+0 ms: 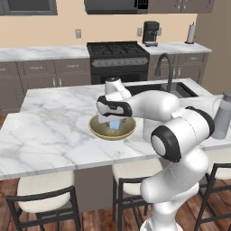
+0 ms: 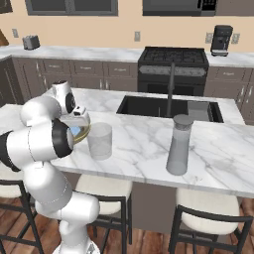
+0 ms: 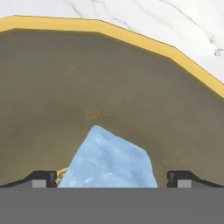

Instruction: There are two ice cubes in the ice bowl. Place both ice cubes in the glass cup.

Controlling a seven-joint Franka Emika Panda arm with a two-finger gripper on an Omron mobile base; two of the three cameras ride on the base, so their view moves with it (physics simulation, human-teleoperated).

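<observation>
Down inside the bowl (image 3: pixel 131 87), the gripper (image 3: pixel 112 178) stands spread wide, its two dark fingertips (image 3: pixel 43 178) far apart with one ice cube (image 3: pixel 109 164) between them; whether either tip touches it cannot be told. The cube is pale blue, translucent, faceted, with a faintly mottled surface and one corner pointing away from the gripper. Around it the bowl's inside is matte dark olive, and beyond that runs a smooth golden rim curving in an arc. Past the rim lies the white, grey-veined marble tabletop (image 3: pixel 175 26).

From the left base view the bowl (image 1: pixel 113 131) reads as wide, shallow and round, brass-coloured, with a pale blue patch of ice (image 1: pixel 114 125) under the hand; I cannot tell whether that patch is one cube or two. The gripper (image 1: pixel 113 122) reaches into it from above.

The right base view adds the cup (image 2: pixel 100 141), a clear cylindrical tumbler standing just beside the bowl (image 2: pixel 82 133) on the tabletop (image 2: pixel 144 144). Farther off on that side stands a grey jug (image 2: pixel 178 145), tall and smooth, near the dark sink (image 2: pixel 149 106).
</observation>
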